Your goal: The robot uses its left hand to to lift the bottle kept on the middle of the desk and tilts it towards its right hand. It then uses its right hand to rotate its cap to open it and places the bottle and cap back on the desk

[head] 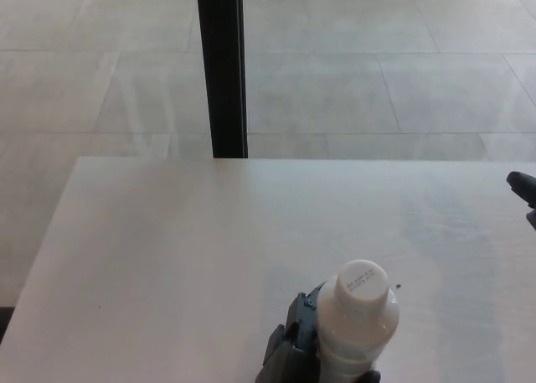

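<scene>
The left hand (295, 349), dark grey and black, sits at the bottom edge of the head view with its fingers wrapped round the lower body of the white plastic bottle (358, 324), holding it; a dark fingertip shows at the bottle's right foot. The bottle is near the front middle of the pale, smooth desk (167, 249), roughly upright, its round white screw cap (363, 282) with faint printed text facing the camera. Whether its base touches the desk is hidden by the frame edge.

The bottle looks like a light, fairly stiff plastic container with a smooth, probably slippery wall, so a grip around the wide body below the shoulder seems soundest, leaving the cap free. The cap is small and will likely need a firm pinch at its rim.

Only a dark tip of the right hand (521, 184) shows at the far right edge, well apart from the bottle; its fingers cannot be judged.

Beyond the desk lies a grey tiled floor (377, 64) and a black vertical post (221, 64).
</scene>
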Robot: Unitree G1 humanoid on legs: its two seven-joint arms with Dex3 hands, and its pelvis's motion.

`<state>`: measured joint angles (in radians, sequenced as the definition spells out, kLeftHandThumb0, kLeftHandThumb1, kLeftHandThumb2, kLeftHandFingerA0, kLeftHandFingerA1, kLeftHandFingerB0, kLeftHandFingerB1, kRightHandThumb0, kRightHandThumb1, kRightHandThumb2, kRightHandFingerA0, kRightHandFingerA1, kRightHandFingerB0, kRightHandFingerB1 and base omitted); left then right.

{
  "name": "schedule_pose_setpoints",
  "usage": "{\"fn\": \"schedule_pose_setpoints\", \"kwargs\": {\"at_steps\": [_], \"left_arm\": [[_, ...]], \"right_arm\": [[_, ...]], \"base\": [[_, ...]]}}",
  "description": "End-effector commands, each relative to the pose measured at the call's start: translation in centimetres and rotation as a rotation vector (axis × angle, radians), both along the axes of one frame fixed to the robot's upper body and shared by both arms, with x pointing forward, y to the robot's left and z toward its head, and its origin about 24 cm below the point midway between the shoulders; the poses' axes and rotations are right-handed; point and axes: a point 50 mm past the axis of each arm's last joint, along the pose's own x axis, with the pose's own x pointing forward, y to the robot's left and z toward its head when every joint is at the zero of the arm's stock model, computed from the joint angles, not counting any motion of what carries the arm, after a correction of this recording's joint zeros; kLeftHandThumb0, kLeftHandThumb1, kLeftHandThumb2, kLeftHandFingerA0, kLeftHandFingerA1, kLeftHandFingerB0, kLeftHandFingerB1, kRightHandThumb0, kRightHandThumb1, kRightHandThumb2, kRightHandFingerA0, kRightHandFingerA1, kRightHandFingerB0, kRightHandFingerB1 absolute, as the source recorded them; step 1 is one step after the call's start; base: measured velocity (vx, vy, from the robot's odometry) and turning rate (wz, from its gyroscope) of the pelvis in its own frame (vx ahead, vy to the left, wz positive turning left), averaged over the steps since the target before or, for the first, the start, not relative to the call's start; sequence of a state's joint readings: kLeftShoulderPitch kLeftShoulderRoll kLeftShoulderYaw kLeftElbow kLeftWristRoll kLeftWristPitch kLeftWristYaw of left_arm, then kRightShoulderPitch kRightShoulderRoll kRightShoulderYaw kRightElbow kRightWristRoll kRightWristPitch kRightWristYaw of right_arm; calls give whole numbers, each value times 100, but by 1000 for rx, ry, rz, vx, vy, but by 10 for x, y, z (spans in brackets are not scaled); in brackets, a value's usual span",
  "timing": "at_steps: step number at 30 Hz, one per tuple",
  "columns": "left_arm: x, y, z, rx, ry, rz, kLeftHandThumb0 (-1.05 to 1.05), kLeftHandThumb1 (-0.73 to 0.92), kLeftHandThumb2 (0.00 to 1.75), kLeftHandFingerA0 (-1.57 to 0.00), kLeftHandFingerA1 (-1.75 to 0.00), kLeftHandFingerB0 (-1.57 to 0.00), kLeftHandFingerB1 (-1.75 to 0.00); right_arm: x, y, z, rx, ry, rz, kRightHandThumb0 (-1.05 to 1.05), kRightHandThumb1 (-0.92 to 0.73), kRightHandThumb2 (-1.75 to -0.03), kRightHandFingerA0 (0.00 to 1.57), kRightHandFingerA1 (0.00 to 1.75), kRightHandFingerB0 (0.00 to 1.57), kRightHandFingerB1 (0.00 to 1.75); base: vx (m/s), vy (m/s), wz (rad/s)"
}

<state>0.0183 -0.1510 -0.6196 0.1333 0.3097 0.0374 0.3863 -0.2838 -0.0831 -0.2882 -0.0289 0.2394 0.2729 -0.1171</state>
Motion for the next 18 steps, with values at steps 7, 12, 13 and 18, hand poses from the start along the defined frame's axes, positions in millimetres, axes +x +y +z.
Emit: {"fn": "schedule_pose_setpoints", "kwargs": {"at_steps": [7,12,13,18], "left_arm": [[4,-116,100,-496,-95,59,5,92,123,-118,-175,-83,-145],[10,-103,95,-540,-64,9,7,87,144,-114,-175,-87,-175],[13,-95,94,-516,-81,13,8,86,144,-110,-175,-84,-175],[32,-59,94,-400,-123,67,16,85,151,-119,-175,-91,-155]], "right_arm": [[-2,-20,14,-19,-69,-127,-59,-83,-65,58,75,44,35],[-5,-19,7,-39,-57,-111,-51,-76,-64,70,97,44,36],[-7,-17,4,-53,-45,-100,-49,-77,-64,73,97,46,37],[-12,-8,-5,-105,-11,-18,-49,-72,-62,85,99,53,39]], "base": [[0,0,0],[0,0,0],[0,0,0],[0,0,0]]}}
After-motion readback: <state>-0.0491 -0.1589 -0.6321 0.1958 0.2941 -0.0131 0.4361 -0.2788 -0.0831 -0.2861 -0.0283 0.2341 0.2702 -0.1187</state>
